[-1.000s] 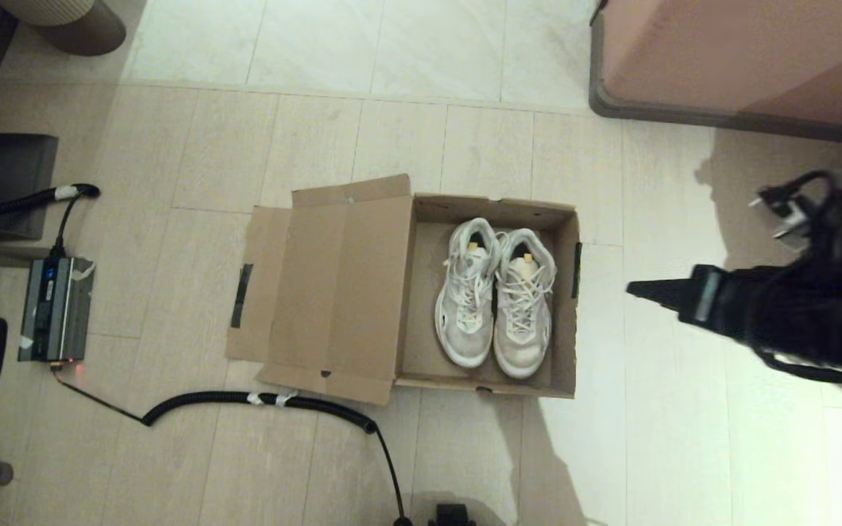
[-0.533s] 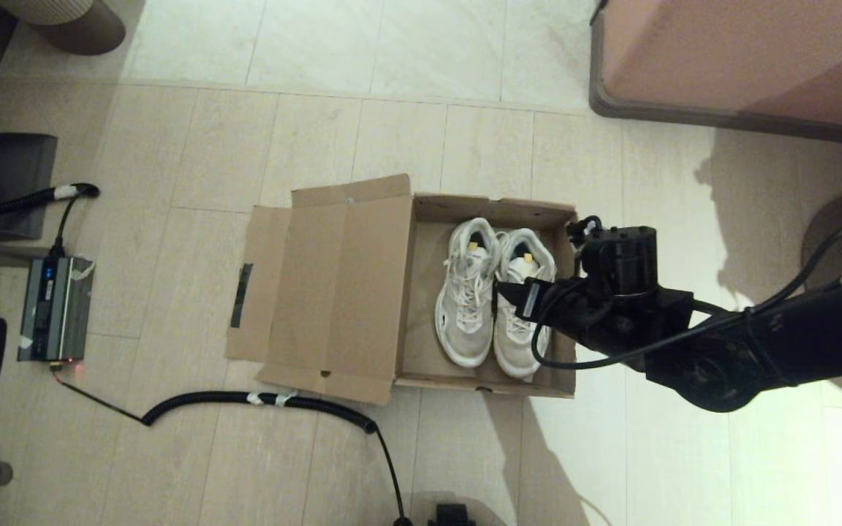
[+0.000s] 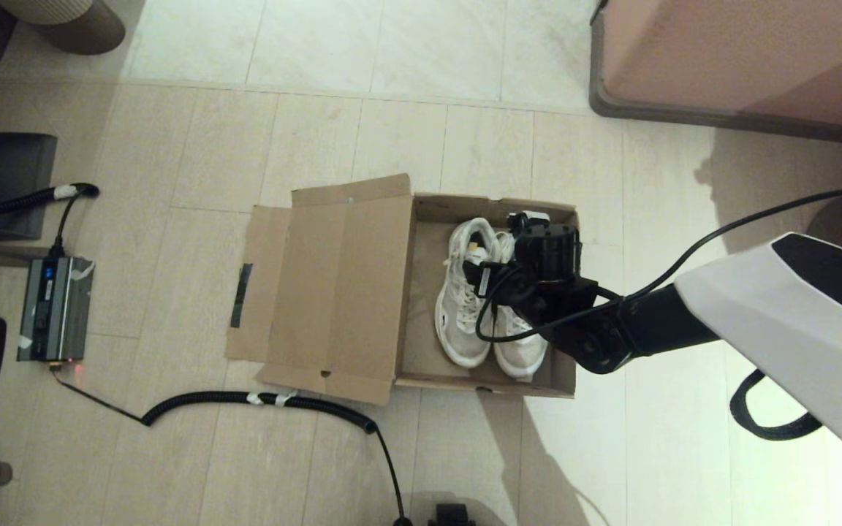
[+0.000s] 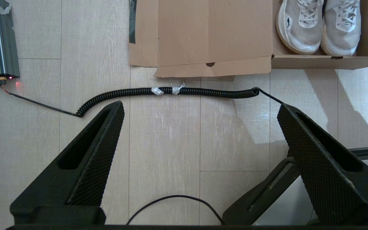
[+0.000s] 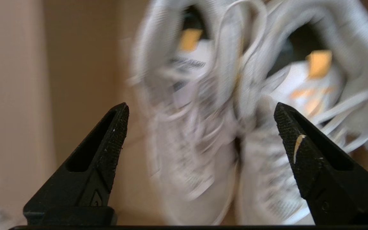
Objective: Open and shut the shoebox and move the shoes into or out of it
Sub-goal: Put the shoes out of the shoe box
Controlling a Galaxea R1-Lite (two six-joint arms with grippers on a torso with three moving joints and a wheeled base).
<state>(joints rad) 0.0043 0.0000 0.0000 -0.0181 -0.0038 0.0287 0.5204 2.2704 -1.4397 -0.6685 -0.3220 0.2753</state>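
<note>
Head view: the shoes [image 3: 476, 307] are being partly hidden by the right gripper [image 5: 200, 110], which is being held spread wide above them inside the open shoebox [image 3: 421, 365]. The box is being carried by the pale tiled floor [image 3: 172, 453], where a coiled cable [image 3: 260, 399] is lying. The left gripper [image 4: 200, 108] is being kept spread over this floor.

Coiled black cable [image 3: 260, 399] beside grey power unit [image 3: 54, 308].

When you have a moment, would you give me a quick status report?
Right gripper open above the shoes. Shoes side by side in the shoebox, lid flapped open. Left gripper open, parked over floor. Nothing blocking.
</note>
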